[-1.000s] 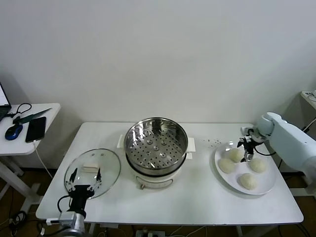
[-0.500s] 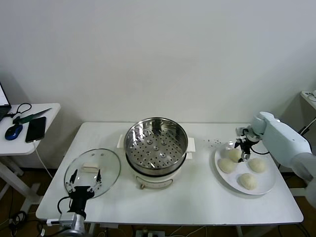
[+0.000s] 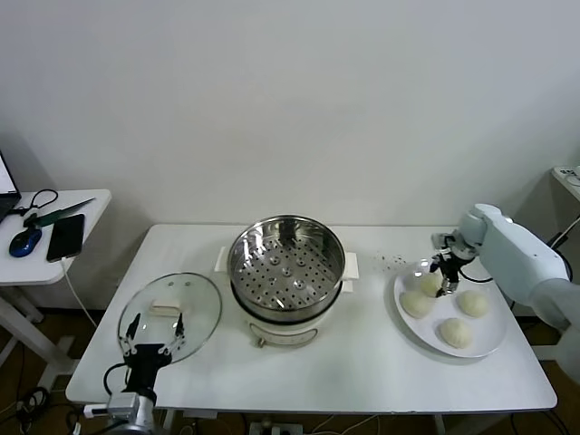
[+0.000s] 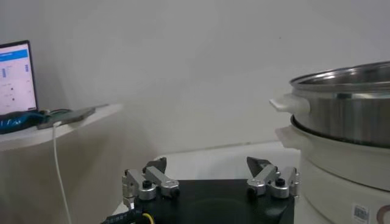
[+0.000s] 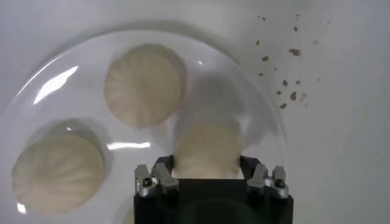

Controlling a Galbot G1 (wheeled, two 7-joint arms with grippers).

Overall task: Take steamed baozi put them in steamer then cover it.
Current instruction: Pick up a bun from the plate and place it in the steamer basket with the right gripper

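The right gripper point(image 3: 443, 279) stands over the far bun on the white plate point(image 3: 489, 340), its two fingers point(image 5: 163, 172) closed in against the sides of that baozi point(image 5: 206, 149); the right wrist view shows the dough filling the gap between them, so it reads as a pinch on the bun, which does not yet look lifted off the plate. The step in hand is judged to be securing the first bun for transfer. The dough is likely soft, so close only until the sides are held and no further, or the bun may deform or tear. Lift straight up before moving sideways, because the other three steamed baozi point(image 3: 416, 304) lie near on the same plate and a slanted pull could drag them. Carry the bun toward the steamer point(image 3: 286, 265), which stands at the middle of the table point(image 3: 362, 372) with its perforated tray bare; clear the steel rim fully, then lower close to the tray before releasing, placing toward one side so that room remains for the rest. The cover point(image 3: 170, 315) lies flat on the table to the steamer's left. The left gripper point(image 3: 151, 341) is parked at the near edge of the cover with its fingers spread wide, holding nothing.
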